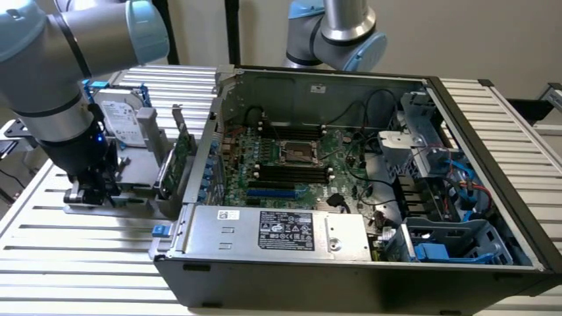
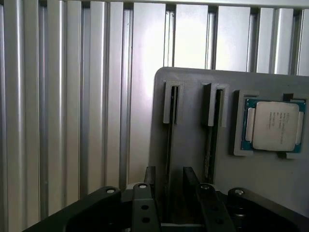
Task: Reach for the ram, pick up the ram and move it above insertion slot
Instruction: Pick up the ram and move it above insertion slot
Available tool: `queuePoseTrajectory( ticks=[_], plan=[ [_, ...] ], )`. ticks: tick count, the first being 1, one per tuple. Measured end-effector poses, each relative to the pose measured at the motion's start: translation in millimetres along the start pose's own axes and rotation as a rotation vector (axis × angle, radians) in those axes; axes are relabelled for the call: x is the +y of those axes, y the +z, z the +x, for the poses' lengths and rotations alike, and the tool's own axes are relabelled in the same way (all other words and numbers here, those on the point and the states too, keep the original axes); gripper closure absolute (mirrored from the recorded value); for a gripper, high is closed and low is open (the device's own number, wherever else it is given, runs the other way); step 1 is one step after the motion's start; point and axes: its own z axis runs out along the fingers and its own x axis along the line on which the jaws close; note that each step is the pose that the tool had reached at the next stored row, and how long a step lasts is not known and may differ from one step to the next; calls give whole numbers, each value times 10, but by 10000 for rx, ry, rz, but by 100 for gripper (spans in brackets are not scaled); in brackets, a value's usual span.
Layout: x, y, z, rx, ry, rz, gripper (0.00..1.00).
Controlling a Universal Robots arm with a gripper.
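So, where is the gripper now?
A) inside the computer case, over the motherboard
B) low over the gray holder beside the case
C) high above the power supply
B: the gripper is down at the gray holder, on the exterior view's left of the computer case, and the wrist view shows one holder slot between its open fingers.

The computer case (image 1: 351, 283) is sitting on the counter (image 1: 79, 250), toward the exterior view's right. The holder (image 1: 131, 205) is lying just beside it on the exterior view's left, carrying a hard drive (image 1: 118, 122) and an expansion card (image 1: 180, 161) upright. On the holder, a processor (image 2: 273, 125) is lying beside two slots. The claw (image 2: 169, 175) is straddling the farther slot, where the ram (image 2: 169, 140) is standing on edge, one finger on each side.
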Motion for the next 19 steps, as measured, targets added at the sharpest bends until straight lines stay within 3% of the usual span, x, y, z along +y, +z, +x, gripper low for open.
queuePoseTrajectory(
  ticks=[1, 6, 15, 19],
  plan=[
    [0, 2, 0, 0, 1, -12, 72],
    [-1, 5, 1, 1, 3, -30, 87],
    [-1, 5, 0, -1, 18, -35, 87],
    [-4, -47, 0, -2, 17, -45, 87]
  ],
)
